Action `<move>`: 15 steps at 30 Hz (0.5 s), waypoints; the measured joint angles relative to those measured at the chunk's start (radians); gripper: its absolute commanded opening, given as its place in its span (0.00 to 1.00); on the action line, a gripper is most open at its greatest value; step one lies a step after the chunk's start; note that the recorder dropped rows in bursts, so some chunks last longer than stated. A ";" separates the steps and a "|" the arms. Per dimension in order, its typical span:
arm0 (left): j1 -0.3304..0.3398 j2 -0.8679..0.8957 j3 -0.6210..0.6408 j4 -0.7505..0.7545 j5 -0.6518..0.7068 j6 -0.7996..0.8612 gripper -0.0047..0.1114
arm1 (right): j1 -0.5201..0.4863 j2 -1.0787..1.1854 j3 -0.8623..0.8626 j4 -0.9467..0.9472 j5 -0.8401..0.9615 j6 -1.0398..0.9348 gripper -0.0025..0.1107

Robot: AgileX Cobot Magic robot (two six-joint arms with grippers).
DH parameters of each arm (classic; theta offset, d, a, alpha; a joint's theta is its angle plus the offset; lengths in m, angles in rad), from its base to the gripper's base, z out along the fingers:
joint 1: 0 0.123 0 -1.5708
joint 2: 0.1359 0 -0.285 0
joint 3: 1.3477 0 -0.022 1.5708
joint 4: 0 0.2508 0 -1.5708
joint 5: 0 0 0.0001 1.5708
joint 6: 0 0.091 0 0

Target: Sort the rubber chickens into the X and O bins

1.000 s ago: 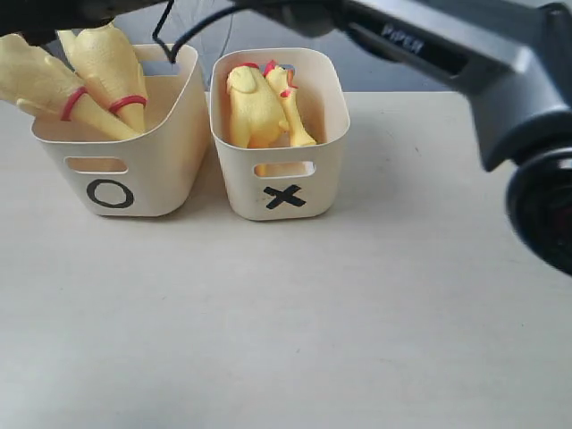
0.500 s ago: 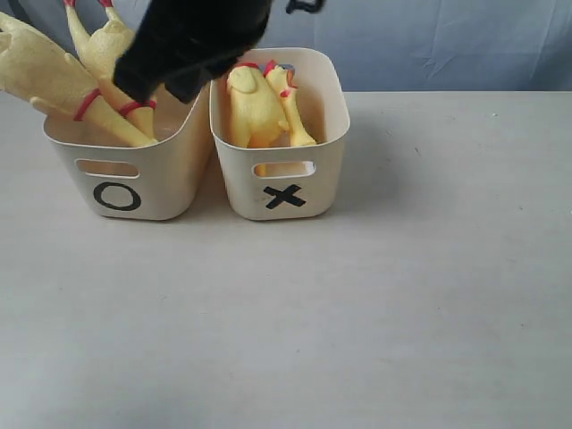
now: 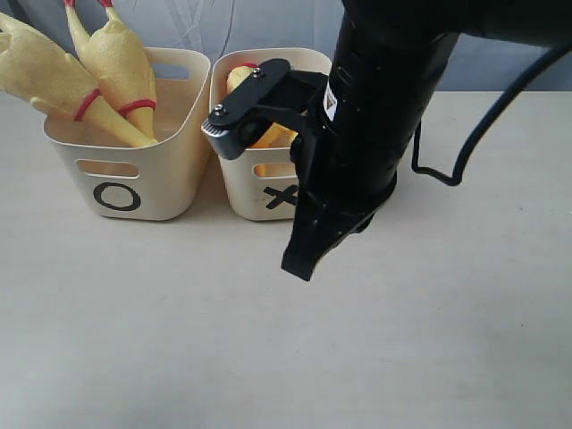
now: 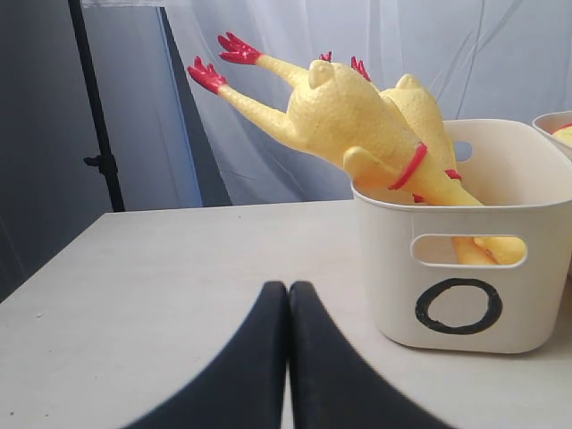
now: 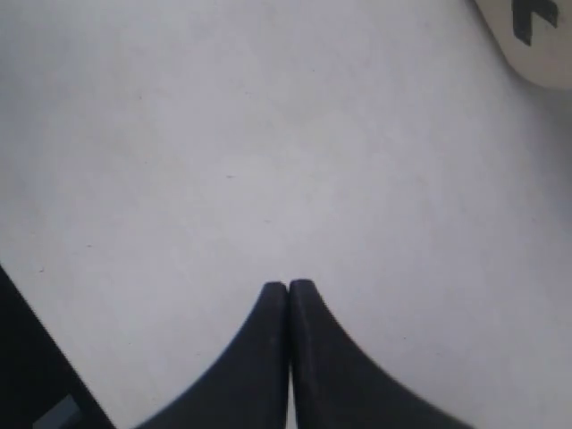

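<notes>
Two yellow rubber chickens (image 3: 85,76) (image 4: 357,125) stand head down in the cream O bin (image 3: 174,134) (image 4: 465,232), red feet sticking up over its rim. The X bin (image 3: 246,179) beside it holds more yellow chicken (image 3: 239,76), mostly hidden behind my right arm. In front of the X bin, my right gripper (image 3: 299,264) (image 5: 288,288) points down at the bare table, shut with nothing in it. My left gripper (image 4: 288,288) is shut and empty too, low over the table, apart from the O bin; the exterior view does not show it.
The pale table (image 3: 429,340) stretches open in front of and to the right of the bins. A black cable (image 3: 465,152) loops off the right arm. A corner of the X bin (image 5: 536,45) shows in the right wrist view. Curtain and a dark stand (image 4: 98,134) lie behind.
The right arm has swung from over the O bin across and down. It now stands in front of the X bin and hides most of it. The O bin and its chickens have shifted a little to the right; the X bin stays put.
</notes>
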 measured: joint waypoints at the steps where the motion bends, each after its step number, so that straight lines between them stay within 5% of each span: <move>1: 0.000 0.000 0.000 0.000 0.000 0.000 0.04 | 0.000 0.003 0.000 -0.018 0.000 0.000 0.02; 15: 0.000 0.000 0.000 0.000 0.000 0.000 0.04 | -0.001 0.011 0.000 -0.011 -0.002 0.000 0.02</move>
